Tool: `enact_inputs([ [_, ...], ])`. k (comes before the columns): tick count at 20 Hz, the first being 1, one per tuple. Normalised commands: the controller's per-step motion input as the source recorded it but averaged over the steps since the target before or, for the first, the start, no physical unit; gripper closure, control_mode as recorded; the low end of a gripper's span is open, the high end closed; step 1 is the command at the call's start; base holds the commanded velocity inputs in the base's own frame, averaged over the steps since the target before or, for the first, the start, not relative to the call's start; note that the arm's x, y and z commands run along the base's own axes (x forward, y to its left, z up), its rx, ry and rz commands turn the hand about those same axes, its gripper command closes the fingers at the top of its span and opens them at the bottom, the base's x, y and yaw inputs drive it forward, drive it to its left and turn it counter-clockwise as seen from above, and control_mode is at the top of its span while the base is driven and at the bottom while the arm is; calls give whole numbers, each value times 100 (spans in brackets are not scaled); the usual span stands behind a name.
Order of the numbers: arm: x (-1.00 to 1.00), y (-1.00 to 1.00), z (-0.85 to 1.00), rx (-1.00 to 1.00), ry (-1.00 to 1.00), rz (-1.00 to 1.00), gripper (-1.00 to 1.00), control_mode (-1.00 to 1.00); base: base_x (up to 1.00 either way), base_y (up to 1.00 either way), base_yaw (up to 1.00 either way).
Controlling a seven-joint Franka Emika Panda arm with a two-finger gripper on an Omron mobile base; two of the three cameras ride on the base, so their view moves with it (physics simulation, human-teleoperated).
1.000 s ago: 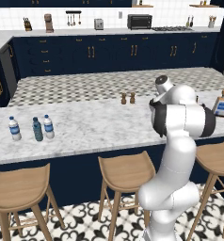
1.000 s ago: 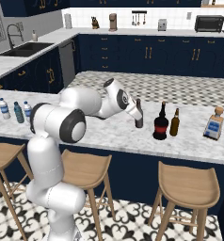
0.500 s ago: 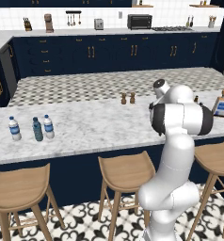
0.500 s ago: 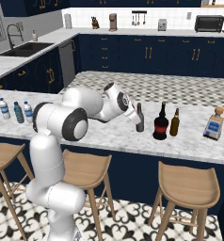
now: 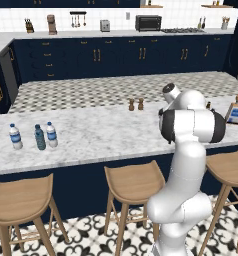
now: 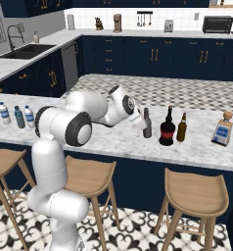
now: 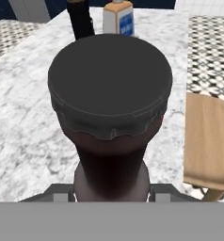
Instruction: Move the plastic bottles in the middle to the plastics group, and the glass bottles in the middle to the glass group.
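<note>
At center right of the right base view, your end effector (image 6: 144,124) grips the slim dark bottle (image 6: 147,124) by its body, upright on the marble counter (image 6: 113,142), just left of the fat black bottle (image 6: 167,128) and amber bottle (image 6: 181,128).

White marble counter (image 6: 113,139) carries bottles and shakers (image 5: 136,104).

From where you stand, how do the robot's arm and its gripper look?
The arm is glossy white, built of thick rounded segments, with dark grey to black rings and round caps at the joints. It narrows toward a white wrist. The two-finger gripper is small, with dark finger tips. No cables or markings are visible.
</note>
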Motion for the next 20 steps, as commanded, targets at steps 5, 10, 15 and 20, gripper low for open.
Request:
enact_inputs([
  [5, -1, 0, 0, 0, 0, -4, 100, -100, 0, 0, 0],
  [10, 0, 0, 0, 4, 0, -2, 100, -100, 0, 0, 0],
  [15, 0, 0, 0, 4, 0, -1, 100, -100, 0, 0, 0],
  [20, 0, 0, 0, 0, 0, -1, 100, -100, 0, 0, 0],
])
